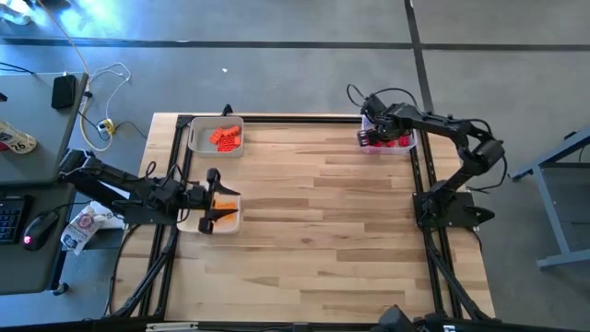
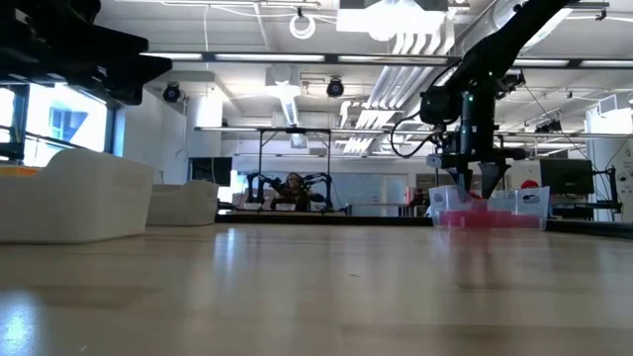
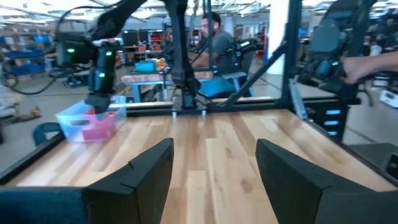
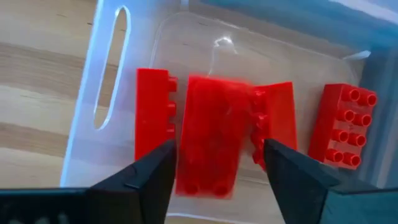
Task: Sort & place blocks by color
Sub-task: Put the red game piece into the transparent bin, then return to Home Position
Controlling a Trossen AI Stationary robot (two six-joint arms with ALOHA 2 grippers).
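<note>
Red blocks lie in the clear tray at the table's far right corner, one blurred block directly between the spread fingers of the right gripper, while the left gripper hangs open over the white tray.

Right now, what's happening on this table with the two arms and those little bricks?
The robot is sorting toy bricks by colour. The right claw hangs open over the clear tray at the table's far right corner, with a blurred red brick between its fingers, seemingly just let go among other red bricks. The left claw sits open over a white tray at the left edge, which holds orange bricks. A second white tray behind it holds more orange-red bricks.
</note>
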